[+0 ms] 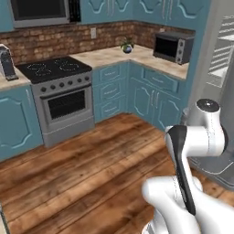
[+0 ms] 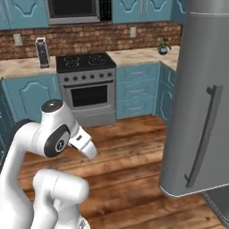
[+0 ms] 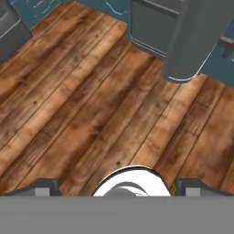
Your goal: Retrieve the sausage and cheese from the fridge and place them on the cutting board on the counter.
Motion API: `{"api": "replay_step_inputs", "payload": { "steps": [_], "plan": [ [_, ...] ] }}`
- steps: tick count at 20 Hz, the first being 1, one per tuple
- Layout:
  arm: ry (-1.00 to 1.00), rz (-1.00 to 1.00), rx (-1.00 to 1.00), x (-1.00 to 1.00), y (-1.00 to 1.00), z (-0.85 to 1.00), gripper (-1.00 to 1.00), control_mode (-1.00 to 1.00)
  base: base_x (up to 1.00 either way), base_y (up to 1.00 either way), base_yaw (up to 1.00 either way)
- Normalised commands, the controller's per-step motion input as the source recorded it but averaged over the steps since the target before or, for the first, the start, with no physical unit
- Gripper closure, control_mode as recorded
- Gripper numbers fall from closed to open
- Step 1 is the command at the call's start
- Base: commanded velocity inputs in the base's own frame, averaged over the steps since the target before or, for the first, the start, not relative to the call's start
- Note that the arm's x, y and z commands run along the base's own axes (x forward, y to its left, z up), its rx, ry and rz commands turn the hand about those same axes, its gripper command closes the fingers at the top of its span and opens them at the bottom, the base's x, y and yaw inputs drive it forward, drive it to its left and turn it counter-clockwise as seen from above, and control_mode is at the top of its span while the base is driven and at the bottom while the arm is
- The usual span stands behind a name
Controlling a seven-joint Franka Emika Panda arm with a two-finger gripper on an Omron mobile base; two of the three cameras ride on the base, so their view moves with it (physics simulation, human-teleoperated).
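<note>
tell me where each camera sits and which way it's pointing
left base view: behind the arm on its left, facing the stove, corner counter and toaster oven; arm at lower right.
right base view: behind on its right, facing the stove and the open fridge door; arm at lower left.
hand view: on the hand, looking down at the wooden floor and the door's bottom edge; gripper open.
Shared: both base views show the stove and a potted plant.
</note>
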Motion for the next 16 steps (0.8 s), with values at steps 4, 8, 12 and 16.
{"api": "replay_step_inputs", "payload": {
  "steps": [4,8,12,16],
  "plan": [
    [0.00,0.00,0.00,0.00,0.00,0.00,-1.00,1.00,0.83,0.31,-0.30],
    [0.00,0.00,0.00,0.00,0.00,0.00,-1.00,1.00,0.81,0.32,-0.32],
    [0.00,0.00,0.00,0.00,0.00,0.00,-1.00,1.00,0.81,0.32,-0.32],
    [0.00,0.00,0.00,0.00,0.00,0.00,-1.00,1.00,0.57,0.30,-0.57]
  ]
}}
